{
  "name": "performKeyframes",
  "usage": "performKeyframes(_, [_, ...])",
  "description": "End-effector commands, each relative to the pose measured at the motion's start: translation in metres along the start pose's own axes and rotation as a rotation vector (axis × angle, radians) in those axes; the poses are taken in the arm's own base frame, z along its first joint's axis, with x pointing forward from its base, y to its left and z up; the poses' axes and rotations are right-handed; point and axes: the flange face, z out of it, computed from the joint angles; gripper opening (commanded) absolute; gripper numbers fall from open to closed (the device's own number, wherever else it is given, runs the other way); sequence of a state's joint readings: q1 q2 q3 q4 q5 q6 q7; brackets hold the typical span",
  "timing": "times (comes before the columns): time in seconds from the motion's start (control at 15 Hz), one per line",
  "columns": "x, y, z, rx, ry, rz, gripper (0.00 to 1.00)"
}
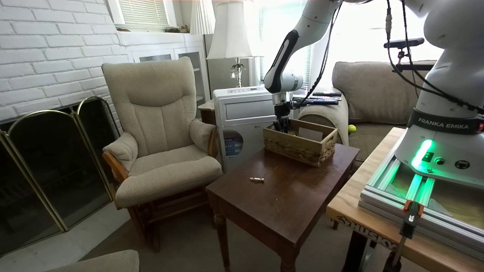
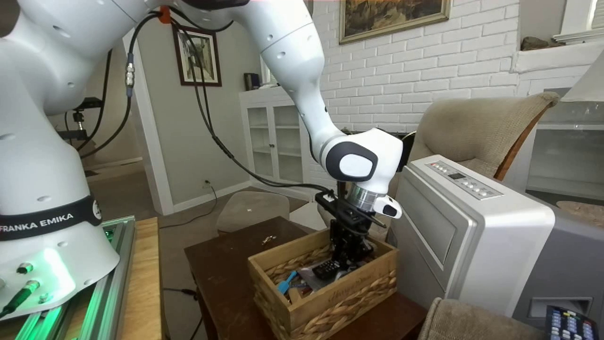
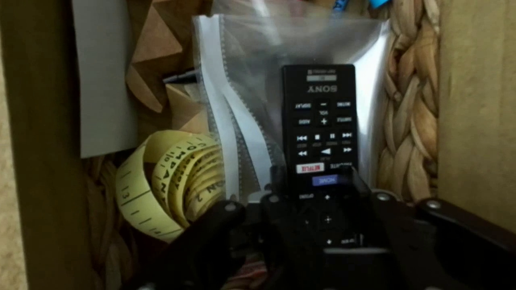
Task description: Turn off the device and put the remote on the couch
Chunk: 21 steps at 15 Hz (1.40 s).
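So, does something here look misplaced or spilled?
Mildly odd: a tennis ball looks stray on the couch, and a small metallic piece lies loose on the side table, as if left out of the wicker basket. I see no spill.

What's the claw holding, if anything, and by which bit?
I can't tell for sure: the claw straddles the black Sony remote near its HOME button, fingertips at both long sides.
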State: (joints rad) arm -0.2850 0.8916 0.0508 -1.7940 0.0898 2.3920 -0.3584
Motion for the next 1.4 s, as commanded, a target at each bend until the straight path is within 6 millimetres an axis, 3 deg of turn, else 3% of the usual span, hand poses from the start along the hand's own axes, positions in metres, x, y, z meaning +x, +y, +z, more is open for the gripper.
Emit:
performKeyframes(0.0, [0.0027, -0.0028, 0.0098, -0.003, -0.004, 0.019, 0.5])
performKeyframes(0.07, [0.0025, -0.003, 0.0108, -0.004, -0.005, 0.018, 0.42])
performKeyframes(0.27, [0.0027, -0.0038, 0.0115, -0.005, -0.005, 0.019, 0.47])
performKeyframes(0.33, [0.003, -0.0043, 0.0116, -0.005, -0.004, 0.02, 0.54])
performKeyframes(0.47, [0.003, -0.0048, 0.0117, -0.004, -0.004, 0.022, 0.58])
performKeyframes(0.53, [0.0031, -0.0054, 0.0123, -0.004, -0.005, 0.022, 0.77])
performKeyframes(0.73, [0.0033, -0.0077, 0.0145, -0.004, -0.008, 0.023, 0.89])
performKeyframes(0.93, [0.0034, -0.0091, 0.0165, -0.006, -0.011, 0.024, 0.82])
performKeyframes(1.0, [0.0034, -0.0091, 0.0167, -0.006, -0.011, 0.024, 0.69])
performKeyframes(1.07, [0.0034, -0.0091, 0.0167, -0.006, -0.011, 0.024, 0.64])
performKeyframes(1.13, [0.0034, -0.0093, 0.0168, -0.007, -0.011, 0.025, 0.49])
performKeyframes(1.27, [0.0035, -0.0094, 0.0174, -0.007, -0.011, 0.024, 0.37])
performKeyframes(1.33, [0.0036, -0.0096, 0.0175, -0.008, -0.011, 0.024, 0.38])
